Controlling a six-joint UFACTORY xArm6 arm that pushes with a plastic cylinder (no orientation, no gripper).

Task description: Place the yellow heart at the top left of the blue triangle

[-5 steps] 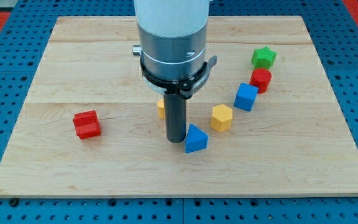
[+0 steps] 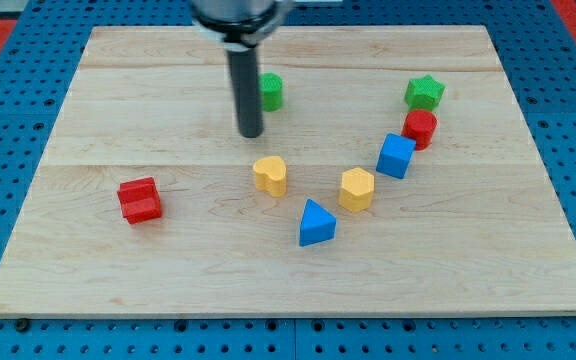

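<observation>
yellow heart [image 2: 270, 175] centre frame, up-left of blue triangle [image 2: 315, 223], apart, so it looks placed | my tip [image 2: 251, 134] behind heart, clear, beside green block [image 2: 270, 91] | fingers: none, bare rod | bench [image 2: 118, 110]

- The worktop [image 2: 148, 110] is pale wood in long planks, grain running across the view, smooth with a soft satin sheen.
- Around it, the blue base [image 2: 8, 110] looks like painted metal or hard plastic, pierced with rows of small holes.
- The rod [image 2: 245, 85] is dark and smooth, faintly glossy down its length; my tip [image 2: 251, 135] looks the same.
- The yellow heart [image 2: 270, 175], blue triangle [image 2: 315, 223] and yellow hexagonal block [image 2: 357, 189] look like matt, solid-coloured plastic.
- The red block [image 2: 140, 200], blue cube [image 2: 396, 156], red cylinder [image 2: 420, 128], green star [image 2: 425, 93] and green block [image 2: 270, 91] share that dull plastic finish.
</observation>
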